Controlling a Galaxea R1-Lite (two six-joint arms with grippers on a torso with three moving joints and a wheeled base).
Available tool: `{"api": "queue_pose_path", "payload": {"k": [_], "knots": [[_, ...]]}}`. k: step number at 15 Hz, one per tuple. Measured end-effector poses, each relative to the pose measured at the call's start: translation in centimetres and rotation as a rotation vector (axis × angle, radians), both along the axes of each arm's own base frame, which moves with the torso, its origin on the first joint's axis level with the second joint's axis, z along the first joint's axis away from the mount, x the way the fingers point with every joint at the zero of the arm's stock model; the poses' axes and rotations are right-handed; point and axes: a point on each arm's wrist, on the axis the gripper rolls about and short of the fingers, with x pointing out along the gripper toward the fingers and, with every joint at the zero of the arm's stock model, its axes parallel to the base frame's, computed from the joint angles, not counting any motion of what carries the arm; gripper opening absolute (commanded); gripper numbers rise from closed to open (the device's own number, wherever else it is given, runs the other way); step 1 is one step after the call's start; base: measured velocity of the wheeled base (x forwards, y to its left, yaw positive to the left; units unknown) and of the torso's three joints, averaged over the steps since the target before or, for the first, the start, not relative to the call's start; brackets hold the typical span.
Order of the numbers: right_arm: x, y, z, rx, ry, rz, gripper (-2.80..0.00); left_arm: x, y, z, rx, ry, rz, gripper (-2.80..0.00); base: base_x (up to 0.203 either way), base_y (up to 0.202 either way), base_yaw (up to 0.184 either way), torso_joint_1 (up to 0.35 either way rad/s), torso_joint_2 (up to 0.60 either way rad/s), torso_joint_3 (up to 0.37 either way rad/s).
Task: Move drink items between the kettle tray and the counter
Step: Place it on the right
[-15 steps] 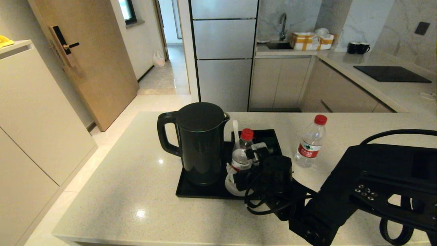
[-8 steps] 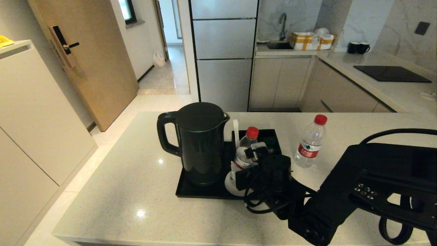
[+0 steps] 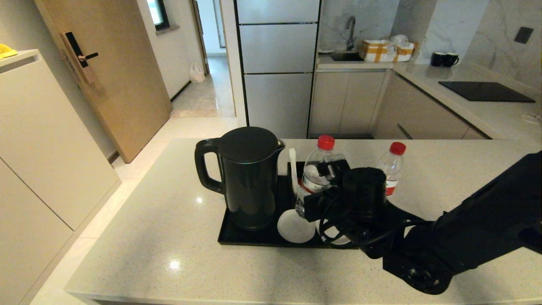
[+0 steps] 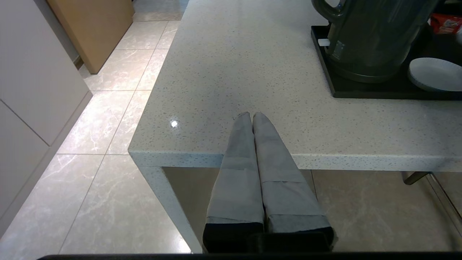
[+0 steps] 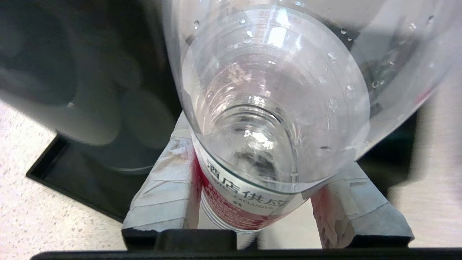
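right pincer [image 3: 328, 180] – clamped on water bottle [image 3: 315, 178], lifted above kettle tray [image 3: 250, 237] | left pincer [image 4: 251, 115] – closed, idle

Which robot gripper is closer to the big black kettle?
Right. The right gripper holds a bottle just beside the kettle; the left gripper hovers at the counter's edge, farther off.

The label of the held water bottle [image 5: 249, 202] reads "酒店供应" in large characters, with "EXCLUSIVE" in small print beneath.

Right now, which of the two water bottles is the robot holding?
The water bottle nearer the kettle: this held bottle sits clamped in the right gripper, while the other bottle stands free behind.
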Motion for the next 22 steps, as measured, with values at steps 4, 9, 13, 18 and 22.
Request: {"api": "queue_pose_path", "payload": {"k": [4,9,13,18,22], "knots": [[-1.1,-3.6,3.0,-0.019,-0.01,-0.075,-2.8,0.0,0.0,0.0,0.0,0.0,0.0,-2.8,0.0,0.0,0.0,0.0,0.0,0.0],[-5.2,-8.6,4.0,-0.048,0.001,-0.18,-2.8,0.0,0.0,0.0,0.0,0.0,0.0,-2.8,0.0,0.0,0.0,0.0,0.0,0.0],[-7.2,-12.5,3.5,-0.057,0.03,-0.282,-2.8,0.0,0.0,0.0,0.001,0.0,0.001,-2.8,0.0,0.0,0.0,0.0,0.0,0.0],[-8.2,-17.7,1.6,-0.032,0.08,-0.46,-2.8,0.0,0.0,0.0,0.0,0.0,0.0,-2.8,0.0,0.0,0.0,0.0,0.0,0.0],[-8.0,-22.1,1.9,0.009,0.061,-0.625,-2.8,0.0,0.0,0.0,0.001,0.0,0.001,-2.8,0.0,0.0,0.0,0.0,0.0,0.0]]}}
